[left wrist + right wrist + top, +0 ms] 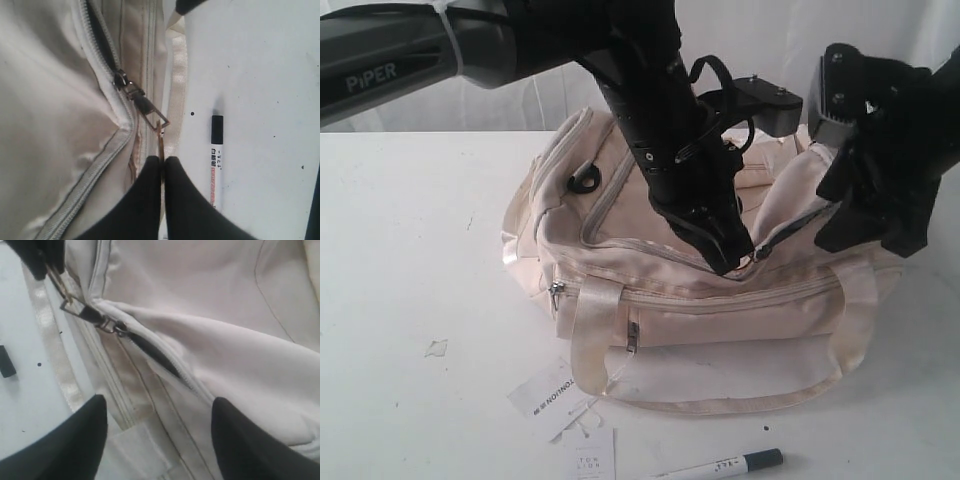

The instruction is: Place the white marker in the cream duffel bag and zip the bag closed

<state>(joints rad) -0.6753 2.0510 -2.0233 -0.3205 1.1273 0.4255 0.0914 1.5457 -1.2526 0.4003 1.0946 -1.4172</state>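
**Current state**

- The white marker (720, 467) lies flat on the bench (410, 250), outside the cream duffel bag (720, 330), just in front of the bag's front pocket. It is not yet loaded.
- Left end effector (163, 159): fingers pressed together, pinching the tab of the zipper pull (150, 112) on the bag's main zipper.
- Right end effector (159, 405): fingers partly open and holding nothing. It is poised above the bag's right end.

**Key relation for the next move**

- In the exterior view, the marker lies toward the camera from both end effectors, with the full front face of the bag between them and it.
- Its long axis runs roughly parallel to the bag's front edge. The dark cap (763, 460) points toward the right arm's side.
- The left end effector is closer to the marker but is occupied with the pull. The right one is free, so it is judged to be the likely picker. Its fingers would need to straddle the barrel across this axis.

**Containers**

- Main compartment: a dark slit of lining shows beside the slider (107, 325), so the zipper is partly open. No contents are visible inside.
- Front pocket: zipped shut.
- Two paper hang tags (555, 400) lie on the bench near the marker's tail end, so take care not to grasp them by mistake
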